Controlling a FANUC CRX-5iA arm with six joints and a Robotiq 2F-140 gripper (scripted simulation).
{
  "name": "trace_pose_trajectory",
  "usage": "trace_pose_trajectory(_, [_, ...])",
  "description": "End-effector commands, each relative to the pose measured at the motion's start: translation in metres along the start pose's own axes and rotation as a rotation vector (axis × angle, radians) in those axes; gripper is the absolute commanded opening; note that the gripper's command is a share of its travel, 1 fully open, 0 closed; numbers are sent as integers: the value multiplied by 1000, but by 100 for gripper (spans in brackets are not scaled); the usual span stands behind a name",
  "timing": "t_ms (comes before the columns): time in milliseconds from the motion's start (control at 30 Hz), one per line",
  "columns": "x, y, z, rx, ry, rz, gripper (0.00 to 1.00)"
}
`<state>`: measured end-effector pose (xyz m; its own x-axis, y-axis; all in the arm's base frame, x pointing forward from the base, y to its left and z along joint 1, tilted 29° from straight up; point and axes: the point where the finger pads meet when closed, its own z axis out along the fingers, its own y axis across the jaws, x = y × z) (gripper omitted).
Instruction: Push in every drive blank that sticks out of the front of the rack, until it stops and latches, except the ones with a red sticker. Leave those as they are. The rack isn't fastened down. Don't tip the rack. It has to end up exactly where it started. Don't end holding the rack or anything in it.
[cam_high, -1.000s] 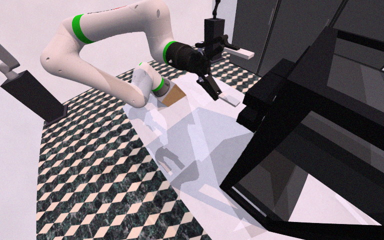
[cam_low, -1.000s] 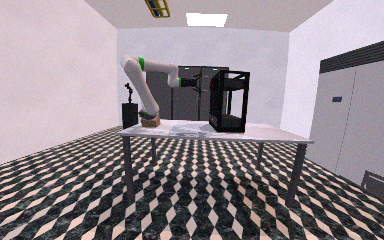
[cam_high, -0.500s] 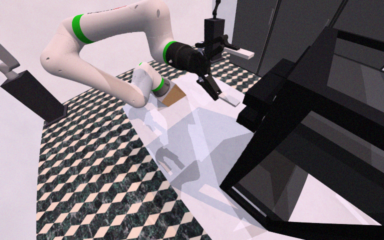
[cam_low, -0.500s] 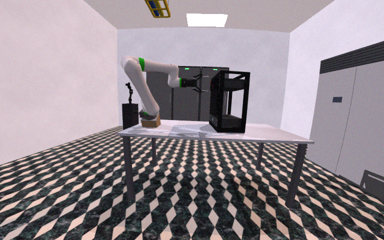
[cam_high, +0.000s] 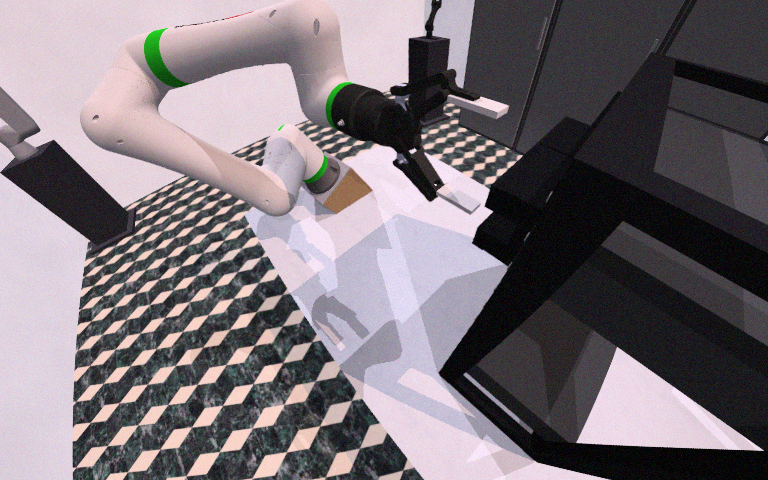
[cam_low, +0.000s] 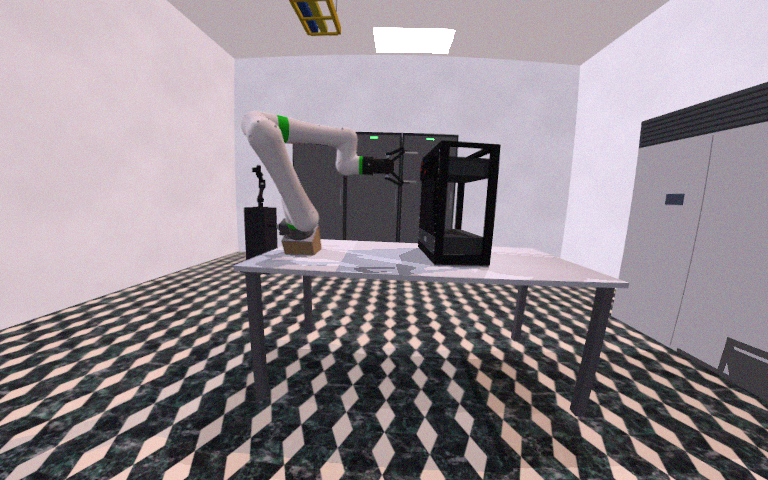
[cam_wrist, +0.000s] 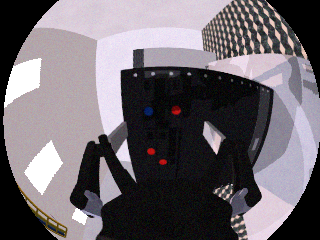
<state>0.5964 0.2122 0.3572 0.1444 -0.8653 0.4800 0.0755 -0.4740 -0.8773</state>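
Observation:
The black open-frame rack (cam_low: 458, 203) stands on the white table (cam_low: 396, 263), and it fills the right of the top view (cam_high: 623, 254). Black drive blanks stick out of its front (cam_high: 523, 183) (cam_high: 499, 232). In the wrist view the rack front (cam_wrist: 194, 127) shows three red marks (cam_wrist: 176, 111) (cam_wrist: 151, 151) (cam_wrist: 163, 162) and one blue mark (cam_wrist: 148, 111). My gripper (cam_high: 471, 152) is open and empty. It hangs in the air a short way in front of the upper part of the rack, apart from it, and it also shows in the exterior view (cam_low: 399, 166) and in the wrist view (cam_wrist: 163, 202).
The arm's tan base block (cam_high: 345, 192) sits at the table's far end. A black pedestal with a small stand (cam_high: 427, 56) is beyond the table. Grey cabinets (cam_high: 566, 56) line the back wall. Another dark box (cam_high: 62, 192) stands on the floor at the left.

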Motion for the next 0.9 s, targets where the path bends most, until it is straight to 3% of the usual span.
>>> trace_pose_trajectory(0, [0,0,0,0,0,0,100])
trace_pose_trajectory(800, [0,0,0,0,0,0,100])
trace_pose_trajectory(833, [0,0,0,0,0,0,0])
trace_pose_trajectory(867, [0,0,0,0,0,0,0])
